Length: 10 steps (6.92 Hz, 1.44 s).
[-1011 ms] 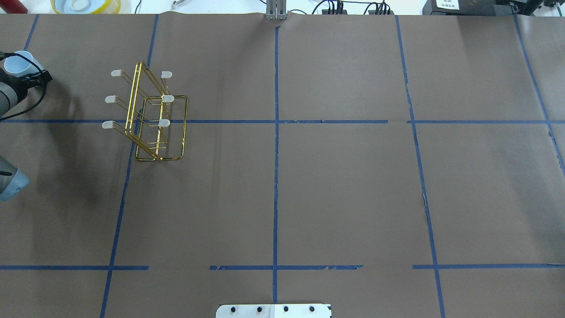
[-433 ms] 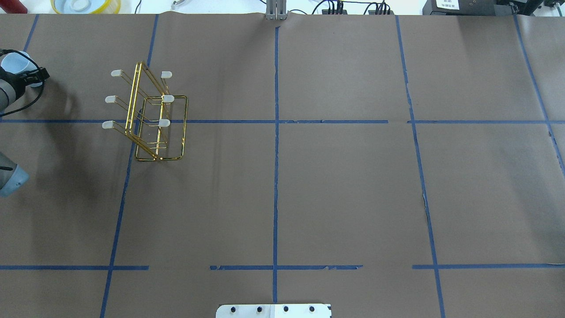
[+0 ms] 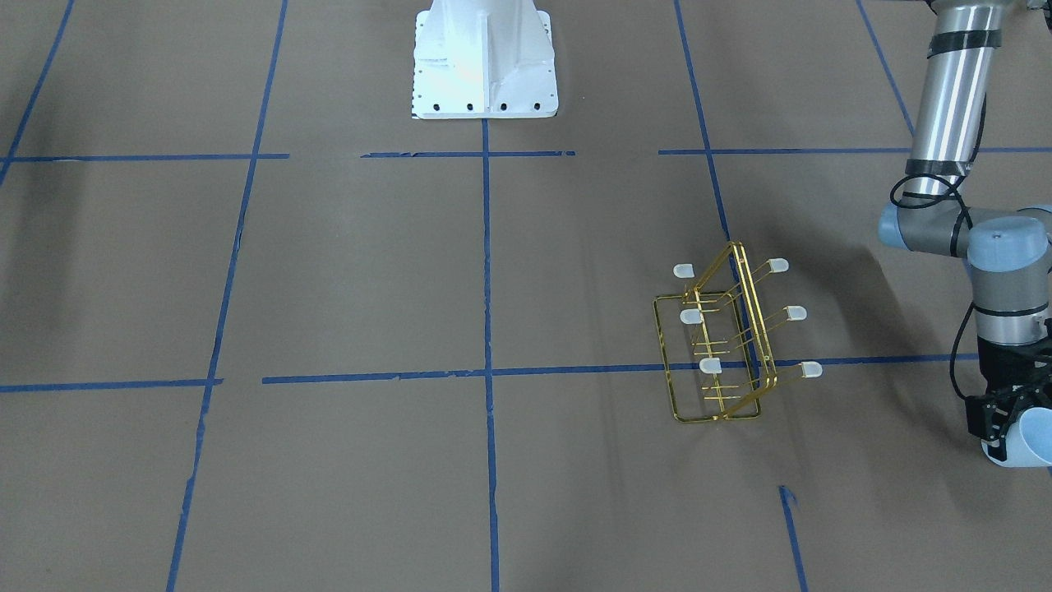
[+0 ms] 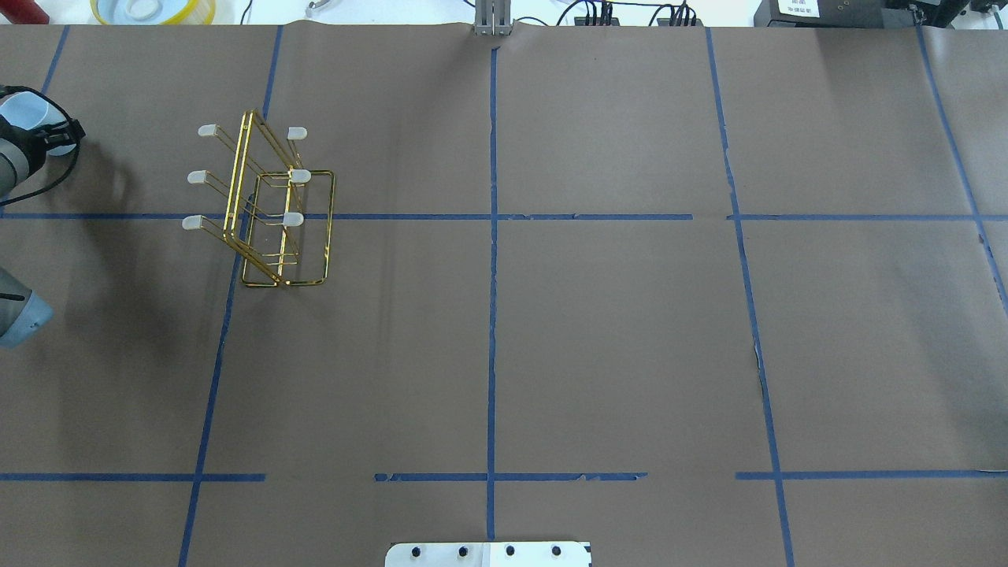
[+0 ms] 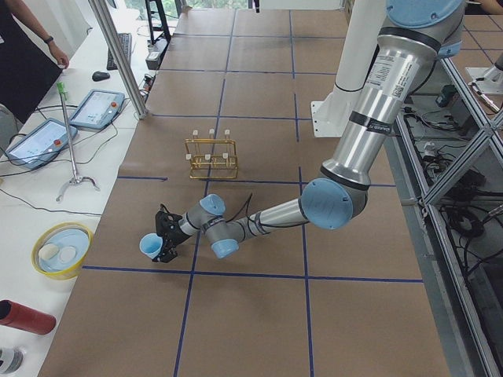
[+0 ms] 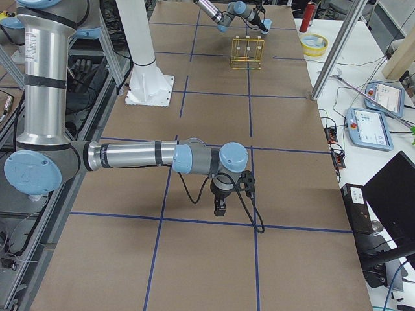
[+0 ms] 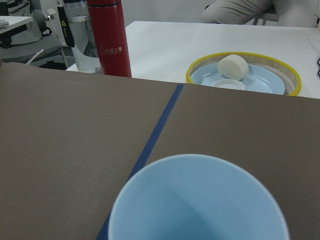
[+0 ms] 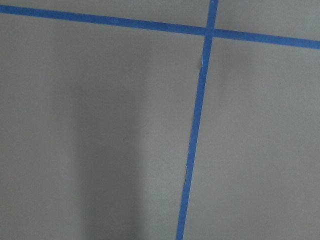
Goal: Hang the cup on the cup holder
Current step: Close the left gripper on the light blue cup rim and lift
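Brown paper tabletop [image 4: 614, 331]: at the overhead's left edge we see the left gripper [image 4: 47, 130] clasping the cup [image 4: 27, 109], well apart from the cup holder [image 4: 272, 201]; only the right-side view shows the right gripper [image 6: 220, 206], open and empty.

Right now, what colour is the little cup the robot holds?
Pale blue; the small plastic cup shows best in the left wrist view.

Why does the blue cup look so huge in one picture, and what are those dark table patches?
Left wrist view: the cup sits right at the lens, so it looms large in the lower middle, rim soft. Front-facing view: the dark patch beside the cup holder is shadow from the left arm; the white base glares. Right wrist view: a soft shadow band.
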### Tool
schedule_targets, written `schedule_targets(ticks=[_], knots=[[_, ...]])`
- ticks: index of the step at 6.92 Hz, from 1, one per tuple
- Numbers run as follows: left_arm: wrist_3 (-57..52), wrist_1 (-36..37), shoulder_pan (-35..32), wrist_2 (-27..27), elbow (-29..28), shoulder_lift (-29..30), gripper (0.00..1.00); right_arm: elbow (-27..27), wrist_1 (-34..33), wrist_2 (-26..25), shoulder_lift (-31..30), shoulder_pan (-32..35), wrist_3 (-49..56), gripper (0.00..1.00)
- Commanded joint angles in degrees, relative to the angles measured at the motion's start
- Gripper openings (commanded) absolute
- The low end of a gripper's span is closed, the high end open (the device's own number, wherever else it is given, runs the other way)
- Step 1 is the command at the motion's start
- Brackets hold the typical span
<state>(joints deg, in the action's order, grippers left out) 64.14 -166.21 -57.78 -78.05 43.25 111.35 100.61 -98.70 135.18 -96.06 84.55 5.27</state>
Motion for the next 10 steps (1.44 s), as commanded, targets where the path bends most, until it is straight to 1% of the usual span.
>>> schedule_targets(ticks=[1, 2, 3, 5, 6, 7, 8, 9, 10], knots=[[-2.4, 0.0, -1.0, 0.0, -0.1, 0.6, 0.41, 0.0, 0.0, 0.0, 0.0, 0.0, 0.0, 1.0], [-4.1, 0.0, -1.9, -0.1, -0.1, 1.0, 0.3, 0.0, 0.0, 0.0, 0.0, 0.0, 0.0, 1.0], [-6.2, 0.0, -3.2, -0.3, -0.1, 1.7, 0.22, 0.0, 0.0, 0.0, 0.0, 0.0, 0.0, 1.0], [-8.2, 0.1, -6.4, -3.5, 0.9, 3.6, 0.15, 0.0, 0.0, 0.0, 0.0, 0.0, 0.0, 1.0], [-8.2, 1.9, -9.2, -5.1, 5.9, 3.9, 0.12, 0.0, 0.0, 0.0, 0.0, 0.0, 0.0, 1.0], [-10.0, 6.6, -11.0, -7.9, 9.8, 4.0, 0.11, 0.0, 0.0, 0.0, 0.0, 0.0, 0.0, 1.0], [-12.9, 7.8, -11.8, -8.2, 12.2, 4.3, 0.09, 0.0, 0.0, 0.0, 0.0, 0.0, 0.0, 1.0], [-12.3, 7.8, -12.0, -10.3, 13.8, 4.7, 0.09, 0.0, 0.0, 0.0, 0.0, 0.0, 0.0, 1.0], [-10.7, 7.8, -12.5, -13.2, 16.0, 4.7, 0.02, 0.0, 0.0, 0.0, 0.0, 0.0, 0.0, 1.0]])
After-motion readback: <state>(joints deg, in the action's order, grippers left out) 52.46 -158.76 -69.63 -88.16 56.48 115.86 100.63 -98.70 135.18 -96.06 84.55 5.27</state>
